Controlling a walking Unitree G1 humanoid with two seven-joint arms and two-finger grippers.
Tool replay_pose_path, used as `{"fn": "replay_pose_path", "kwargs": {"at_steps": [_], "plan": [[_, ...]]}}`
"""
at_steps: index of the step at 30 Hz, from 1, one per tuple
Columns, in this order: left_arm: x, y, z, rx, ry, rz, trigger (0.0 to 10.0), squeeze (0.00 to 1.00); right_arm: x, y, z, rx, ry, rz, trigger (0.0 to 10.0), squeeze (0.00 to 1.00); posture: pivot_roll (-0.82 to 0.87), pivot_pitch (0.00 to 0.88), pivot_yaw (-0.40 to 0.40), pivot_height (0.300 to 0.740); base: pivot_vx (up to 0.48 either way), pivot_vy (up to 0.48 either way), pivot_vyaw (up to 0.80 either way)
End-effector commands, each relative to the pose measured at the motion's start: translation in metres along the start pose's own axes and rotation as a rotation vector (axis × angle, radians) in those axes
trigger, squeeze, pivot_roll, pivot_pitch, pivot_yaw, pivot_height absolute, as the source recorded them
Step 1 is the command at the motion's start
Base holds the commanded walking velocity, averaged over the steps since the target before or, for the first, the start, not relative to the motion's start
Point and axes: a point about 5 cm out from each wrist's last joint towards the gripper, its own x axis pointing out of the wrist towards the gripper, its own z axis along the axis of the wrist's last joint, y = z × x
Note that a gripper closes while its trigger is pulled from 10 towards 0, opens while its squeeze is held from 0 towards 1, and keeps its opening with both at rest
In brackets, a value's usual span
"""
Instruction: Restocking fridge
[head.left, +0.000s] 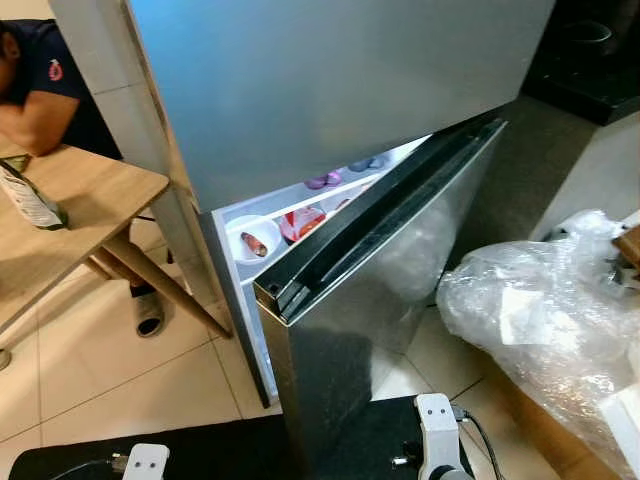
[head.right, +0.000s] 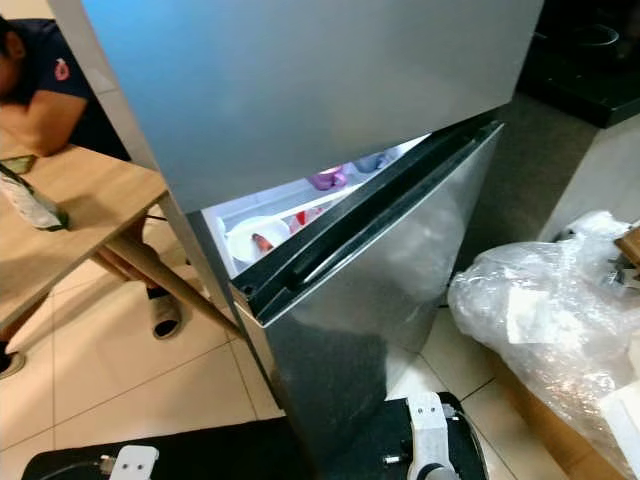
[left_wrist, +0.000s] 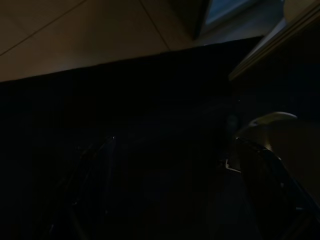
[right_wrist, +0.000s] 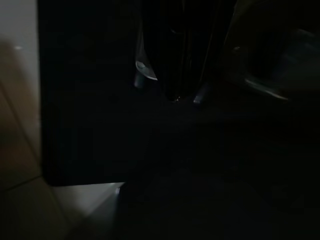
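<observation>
Dead ahead, at twelve o'clock: one steel fridge (head.left: 330, 90), lower door (head.left: 400, 250) ajar.
Inside: one white bowl (head.left: 250, 240), one red packet (head.left: 303, 222), two purple items (head.left: 325, 181). At ten o'clock, one wooden table (head.left: 70, 200), one person (head.left: 45, 85); at three o'clock, one plastic bag (head.left: 530, 300). Both grippers' finger state: cannot tell.
</observation>
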Motion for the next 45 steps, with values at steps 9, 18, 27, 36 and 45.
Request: {"fn": "replay_pose_path", "kwargs": {"at_steps": [9,18,27,36,45], "plan": [[-0.002,0.003,-0.004,-0.03,0.02,0.024,10.0,0.0,0.0,-0.003,-0.003,0.045,0.018,-0.041,10.0,0.0,-0.11,0.113,0.012,0.701,0.0,0.0,0.47],[-0.001,0.004,-0.003,-0.043,0.019,0.028,10.0,0.0,0.0,-0.003,-0.002,0.032,0.016,-0.041,10.0,0.0,-0.11,0.111,0.01,0.701,0.0,0.0,0.0],[0.0,0.003,0.001,-0.007,0.001,0.009,10.0,0.0,0.001,-0.011,0.009,0.035,-0.02,-0.07,10.0,0.0,-0.11,0.106,0.009,0.701,0.0,-0.053,0.0],[-0.001,0.002,-0.002,-0.032,0.003,0.025,10.0,0.0,0.001,-0.011,0.012,0.042,-0.041,-0.067,10.0,0.0,-0.11,0.101,0.011,0.701,0.0,-0.267,0.0],[-0.001,-0.004,0.009,0.043,-0.099,-0.06,10.0,0.0,0.001,-0.015,0.017,0.037,-0.069,-0.039,10.0,0.0,-0.12,0.103,0.008,0.701,0.0,0.0,0.0]]}}
